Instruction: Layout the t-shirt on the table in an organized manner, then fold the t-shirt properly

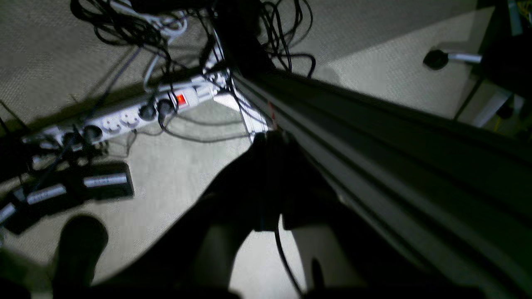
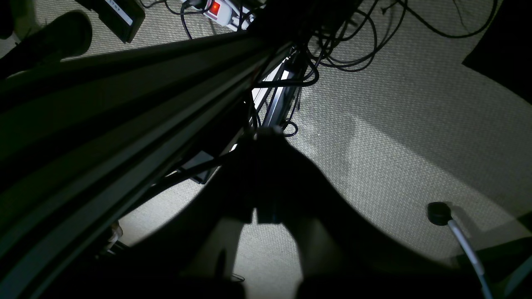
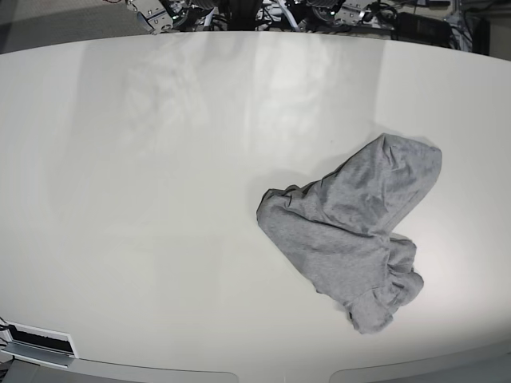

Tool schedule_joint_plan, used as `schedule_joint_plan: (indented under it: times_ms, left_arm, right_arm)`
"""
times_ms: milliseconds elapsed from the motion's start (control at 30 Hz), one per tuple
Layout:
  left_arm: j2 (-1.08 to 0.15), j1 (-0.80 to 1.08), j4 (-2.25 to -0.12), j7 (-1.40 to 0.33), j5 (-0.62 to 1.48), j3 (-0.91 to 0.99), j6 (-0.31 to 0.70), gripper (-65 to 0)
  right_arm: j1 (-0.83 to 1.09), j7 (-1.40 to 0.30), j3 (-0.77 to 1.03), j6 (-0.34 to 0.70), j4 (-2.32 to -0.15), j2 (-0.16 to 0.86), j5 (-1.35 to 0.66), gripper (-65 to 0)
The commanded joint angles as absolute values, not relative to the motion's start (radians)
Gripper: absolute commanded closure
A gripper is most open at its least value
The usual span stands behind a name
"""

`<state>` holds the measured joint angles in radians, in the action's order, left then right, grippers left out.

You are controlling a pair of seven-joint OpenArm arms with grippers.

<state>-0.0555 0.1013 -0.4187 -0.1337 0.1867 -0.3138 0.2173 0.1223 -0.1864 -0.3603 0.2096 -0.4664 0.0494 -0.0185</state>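
Observation:
The grey t-shirt [image 3: 351, 227] lies crumpled in a loose heap on the right half of the glossy off-white table [image 3: 160, 199], with no lettering showing. Parts of both arms appear at the top edge of the base view. My left gripper [image 1: 272, 139] is a dark silhouette hanging beside the table frame, pointing down at the carpet, its fingers pressed together on nothing. In the right wrist view my right gripper [image 2: 268, 133] hangs the same way, shut and empty. The shirt is out of both wrist views.
Below the left arm lie a white power strip [image 1: 124, 116] with a lit red switch, tangled black cables [image 1: 166, 25] and black power bricks [image 1: 70, 191]. An aluminium frame beam [image 1: 374, 137] runs beside each gripper. Equipment clutter [image 3: 319, 12] lines the table's far edge.

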Motion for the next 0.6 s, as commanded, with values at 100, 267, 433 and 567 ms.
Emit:
schedule_joint_plan:
  times_ms: [100,267,433,567]
  left_arm:
    - [-0.054,0.116,-0.427,-0.259,0.192,-0.314,0.224,0.0]
    - [-0.067,0.212,-0.508,-0.294,0.192,-0.314,0.236,0.0]
    - [-0.073,0.346,-0.725,-0.398,0.192,-0.314,0.243,0.0]
    - [-0.085,0.442,-0.947,-0.506,0.192,-0.314,0.243,0.0]
  right_arm:
    - [0.16,-0.204,-0.36,0.23,-0.479,0.05,-0.02,0.0]
    - [0.262,-0.38,-0.36,0.318,-0.56,0.053,-0.02,0.0]
    - [0.391,-0.535,-0.359,0.353,-0.746,0.053,-0.029,0.0]
    - [0.509,-0.657,-0.359,0.374,-0.951,0.059,-0.042,0.0]
